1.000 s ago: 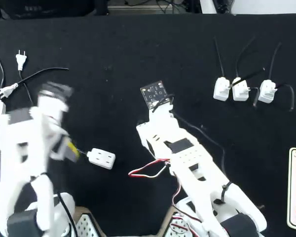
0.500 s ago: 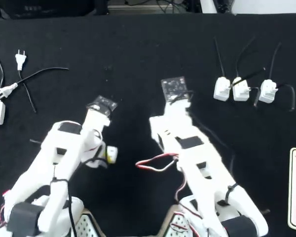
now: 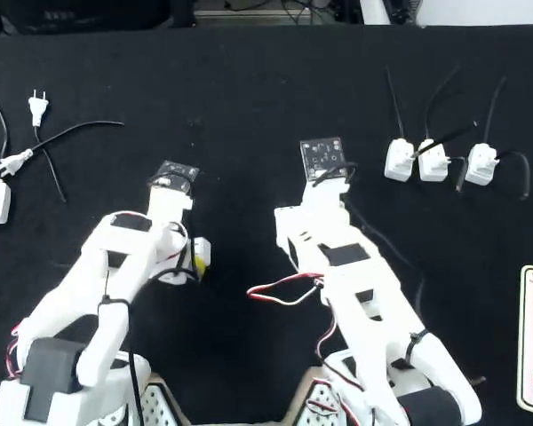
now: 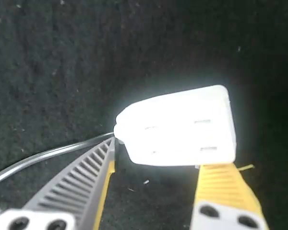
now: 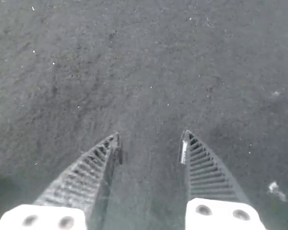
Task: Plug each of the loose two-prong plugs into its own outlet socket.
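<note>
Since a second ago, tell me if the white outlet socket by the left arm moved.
Yes. The outlet socket has shifted slightly rightward and away from the robot, toward the row of three plugged sockets.

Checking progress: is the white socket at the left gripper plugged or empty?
Empty: the socket faces the left wrist camera with bare slots and no plug in any of them.

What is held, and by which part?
Nothing; the left gripper's open fingertips only touch the white outlet socket at its near long side; right gripper is empty.
</note>
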`<control>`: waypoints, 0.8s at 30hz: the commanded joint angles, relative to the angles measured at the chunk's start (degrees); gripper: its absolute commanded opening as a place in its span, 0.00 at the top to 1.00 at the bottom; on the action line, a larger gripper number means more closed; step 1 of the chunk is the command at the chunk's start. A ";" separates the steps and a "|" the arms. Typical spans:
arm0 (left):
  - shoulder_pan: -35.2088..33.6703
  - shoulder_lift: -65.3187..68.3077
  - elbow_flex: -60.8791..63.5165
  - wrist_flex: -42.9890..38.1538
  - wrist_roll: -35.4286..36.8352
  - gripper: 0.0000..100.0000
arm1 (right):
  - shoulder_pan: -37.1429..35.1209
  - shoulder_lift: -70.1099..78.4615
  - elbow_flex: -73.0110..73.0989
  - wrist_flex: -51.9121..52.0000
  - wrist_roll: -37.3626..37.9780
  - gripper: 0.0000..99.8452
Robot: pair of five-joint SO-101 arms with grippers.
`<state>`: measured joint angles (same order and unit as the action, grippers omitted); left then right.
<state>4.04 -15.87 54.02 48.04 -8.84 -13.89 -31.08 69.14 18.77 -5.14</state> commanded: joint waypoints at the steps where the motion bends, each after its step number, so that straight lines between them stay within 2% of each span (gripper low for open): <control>1: -3.03 -3.87 -5.85 5.63 0.62 0.73 | 0.79 -2.07 -2.77 -0.70 -0.35 0.81; 4: -6.81 -8.79 -10.95 12.57 -2.46 0.73 | 0.79 -2.07 -2.77 -0.79 -0.35 0.81; 7: -12.26 -12.31 -14.37 16.26 -7.12 0.73 | 0.79 -1.98 -2.68 -0.79 -0.35 0.81; 11: -23.34 -13.98 -17.63 16.97 -11.69 0.73 | 0.79 -1.80 -2.59 -1.05 -0.35 0.81; 16: -36.79 -7.82 -27.12 17.05 -12.40 0.73 | 0.44 -1.80 -2.51 -1.05 -0.35 0.81; 20: -40.04 1.41 -34.77 16.88 -12.40 0.73 | -0.88 -1.71 -2.33 -1.05 -0.26 0.81; 24: -40.13 10.81 -44.97 16.79 -12.31 0.73 | -0.88 -1.71 -2.33 -1.05 -0.26 0.81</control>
<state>-35.52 -9.54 18.68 64.84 -20.70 -13.89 -31.08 69.14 18.77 -5.14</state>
